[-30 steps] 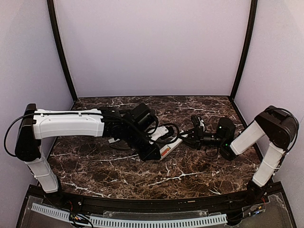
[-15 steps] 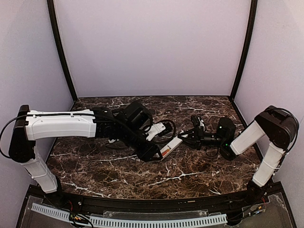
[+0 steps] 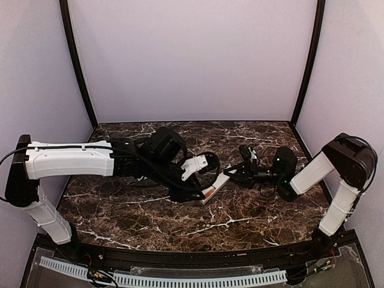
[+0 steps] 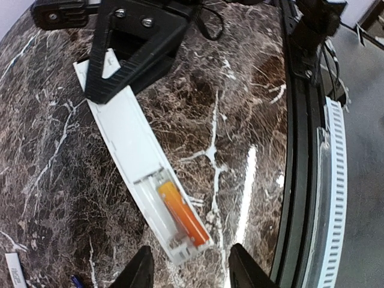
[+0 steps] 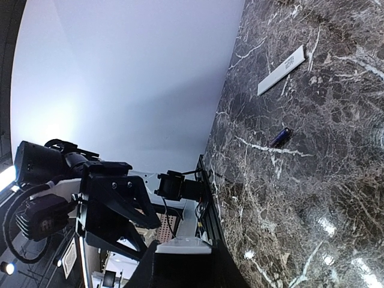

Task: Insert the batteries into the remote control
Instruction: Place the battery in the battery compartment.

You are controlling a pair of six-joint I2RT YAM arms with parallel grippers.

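- Remote control (image 4: 127, 129) is a slim white bar that is held at a slant in the air above the middle of the dark marble tabletop (image 4: 240, 90), between the two arms. It is clearly lifted off the tabletop.
- Its back side is turned up, and the compartment at one end is uncovered. This end points toward the near edge of the tabletop.
- One orange battery (image 4: 183, 219) lies lengthwise inside this compartment, along the side that is closer to the near edge.
- The right gripper (image 3: 233, 174) has the other end of the remote control. Its black jaws pinch the white bar from both sides, and in the right wrist view the white end sits between them.
- The left gripper (image 4: 191, 259) hangs just above the compartment end. Its jaws are spread and hold nothing, and the two fingers (image 4: 139, 273) stand on either side of the tip of the bar.
- A thin flat white cover strip (image 5: 282, 71) lies on the tabletop, well apart from the remote control.
- A small dark blue cylinder (image 5: 280, 137) lies on the tabletop near this strip, not touching it. It is too small to say more about it.
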